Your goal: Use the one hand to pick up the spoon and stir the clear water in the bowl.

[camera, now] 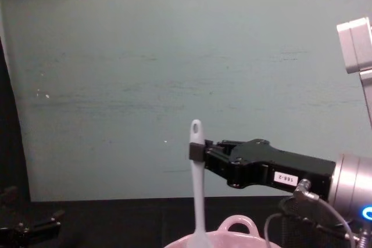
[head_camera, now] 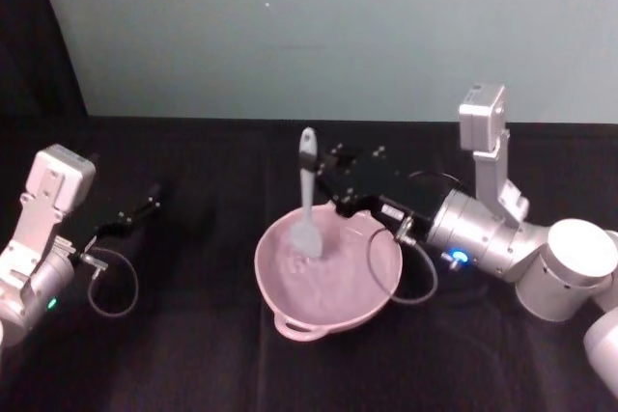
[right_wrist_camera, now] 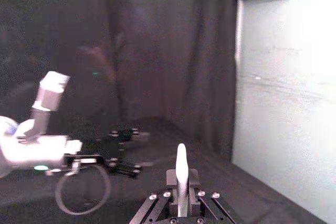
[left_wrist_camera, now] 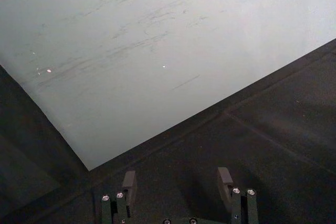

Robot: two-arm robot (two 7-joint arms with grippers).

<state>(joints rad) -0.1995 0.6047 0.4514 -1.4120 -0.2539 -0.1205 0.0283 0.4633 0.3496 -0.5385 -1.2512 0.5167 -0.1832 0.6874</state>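
The pale pink bowl (head_camera: 372,298) sits on the black table in front of me, its loop handle at the near rim and the far handle (camera: 237,223) showing in the chest view. The white spoon (head_camera: 307,202) stands upright with its scoop down inside the bowl and its holed end up (camera: 196,127). My right gripper (head_camera: 325,180) reaches in from the right above the bowl's far rim and is shut on the spoon's upper handle (right_wrist_camera: 181,174). My left gripper (head_camera: 147,204) rests low at the left, open and holding nothing, fingers (left_wrist_camera: 129,184) apart.
A pale green wall (head_camera: 319,26) closes the back of the table. A looped cable (head_camera: 417,272) hangs from the right wrist beside the bowl's right rim. Dark curtain stands at the far left.
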